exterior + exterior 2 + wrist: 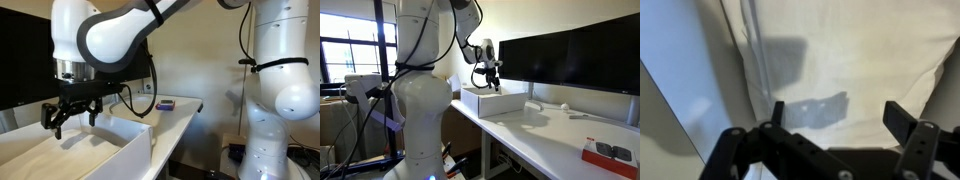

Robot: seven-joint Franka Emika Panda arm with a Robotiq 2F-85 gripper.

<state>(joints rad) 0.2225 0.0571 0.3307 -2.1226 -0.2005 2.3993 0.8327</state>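
Above the white box (137, 152), empty jaws hang wide apart, touching nothing.

We see the black tool (835, 110) cut off by the wrist view's lower edge, the flat reddish object (605, 152) outside that view.

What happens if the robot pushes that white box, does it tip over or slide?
Probably slides: the white box looks low and wide on the smooth desk. It likely feels light, since it seems open-topped with thin walls. The walls may bend a bit if the open fingers squeeze them.
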